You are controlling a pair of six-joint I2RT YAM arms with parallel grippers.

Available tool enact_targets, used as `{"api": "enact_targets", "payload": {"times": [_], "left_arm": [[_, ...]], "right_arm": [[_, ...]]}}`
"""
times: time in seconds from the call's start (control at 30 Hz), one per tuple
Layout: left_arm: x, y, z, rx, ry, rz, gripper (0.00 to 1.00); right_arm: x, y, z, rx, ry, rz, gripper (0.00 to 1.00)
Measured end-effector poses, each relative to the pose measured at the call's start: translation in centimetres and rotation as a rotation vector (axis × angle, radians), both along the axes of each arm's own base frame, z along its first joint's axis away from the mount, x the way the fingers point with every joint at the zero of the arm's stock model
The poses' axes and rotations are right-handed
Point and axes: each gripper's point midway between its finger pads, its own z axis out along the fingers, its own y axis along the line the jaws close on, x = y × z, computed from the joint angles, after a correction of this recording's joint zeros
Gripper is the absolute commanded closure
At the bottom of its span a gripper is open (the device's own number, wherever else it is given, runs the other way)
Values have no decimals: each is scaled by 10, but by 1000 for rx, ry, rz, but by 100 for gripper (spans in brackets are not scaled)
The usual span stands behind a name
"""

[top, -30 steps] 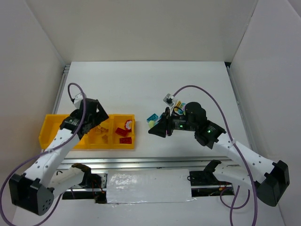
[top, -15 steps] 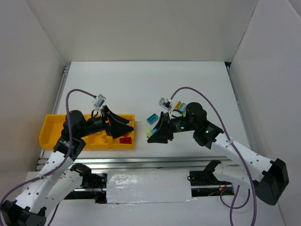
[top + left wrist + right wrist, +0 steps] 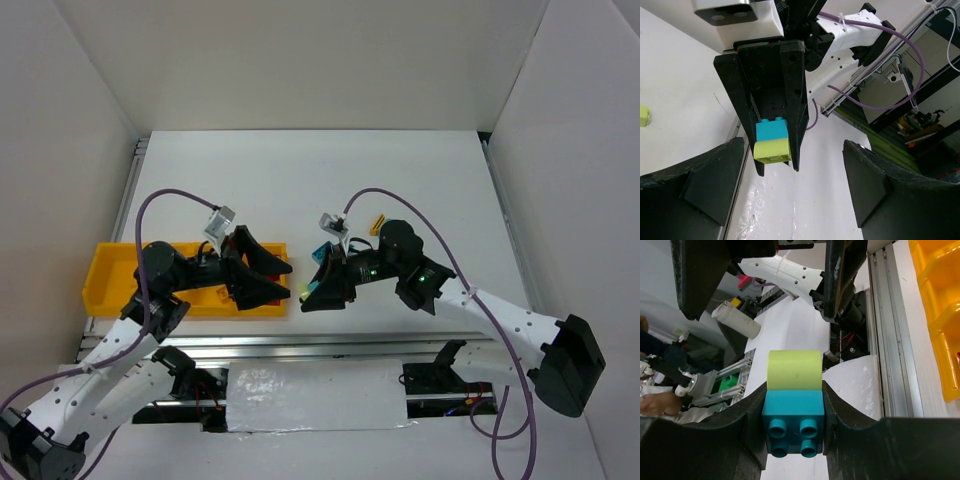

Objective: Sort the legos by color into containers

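Note:
My right gripper (image 3: pixel 310 291) is shut on two joined legos, a teal-blue brick (image 3: pixel 792 425) with a light green brick (image 3: pixel 794 370) stuck to it. It holds them above the table, just right of the yellow tray (image 3: pixel 110 272). My left gripper (image 3: pixel 280 282) is open and empty, and points right, facing the right gripper. In the left wrist view the held teal brick (image 3: pixel 771 131) and green brick (image 3: pixel 772 150) sit between the right gripper's fingers (image 3: pixel 796 100), just beyond my own spread fingers (image 3: pixel 695 185). The right gripper's fingers frame the pair in the right wrist view.
Red legos (image 3: pixel 268 297) lie in the tray's right compartment, partly hidden by the left gripper. A teal brick (image 3: pixel 322 250) and a yellow brick (image 3: pixel 380 222) lie on the table behind the right gripper. A loose light green brick (image 3: pixel 644 116) lies on the table. The tray wall (image 3: pixel 940 315) shows at right.
The left arm rose over the tray and now points right with its jaws spread. The right gripper moved left toward it, carrying the teal and green pair.

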Motion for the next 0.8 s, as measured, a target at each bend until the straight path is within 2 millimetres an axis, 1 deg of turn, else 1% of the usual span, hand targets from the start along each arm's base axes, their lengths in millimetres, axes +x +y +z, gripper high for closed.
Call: {"api": "enact_targets", "payload": {"times": [0.07, 0.17, 0.3, 0.43, 0.5, 0.57, 0.6, 0.7, 0.77, 0.8], "left_arm": [[1, -2, -3, 6, 11, -5, 11], [2, -4, -6, 11, 21, -6, 13], [2, -8, -8, 15, 33, -11, 15], [2, -12, -12, 23, 50, -20, 22], [2, -14, -14, 27, 58, -24, 28], [1, -16, -16, 31, 63, -30, 30], [1, -16, -17, 33, 65, -31, 33], [4, -17, -19, 37, 73, -20, 38], [6, -18, -20, 38, 77, -13, 44], [7, -18, -21, 40, 81, -10, 44]], "right_arm": [[0, 2, 0, -1, 5, 3, 100], [-1, 3, 0, 1, 4, 4, 100], [0, 5, 6, 12, -8, -4, 100], [6, 8, 12, 21, -21, -33, 100], [9, 9, 15, 22, -25, -44, 100], [11, 10, 16, 23, -27, -52, 100], [12, 11, 17, 22, -27, -55, 100], [12, 12, 17, 20, -27, -55, 100], [12, 12, 17, 18, -26, -54, 100], [12, 12, 17, 18, -26, -53, 100]]}}
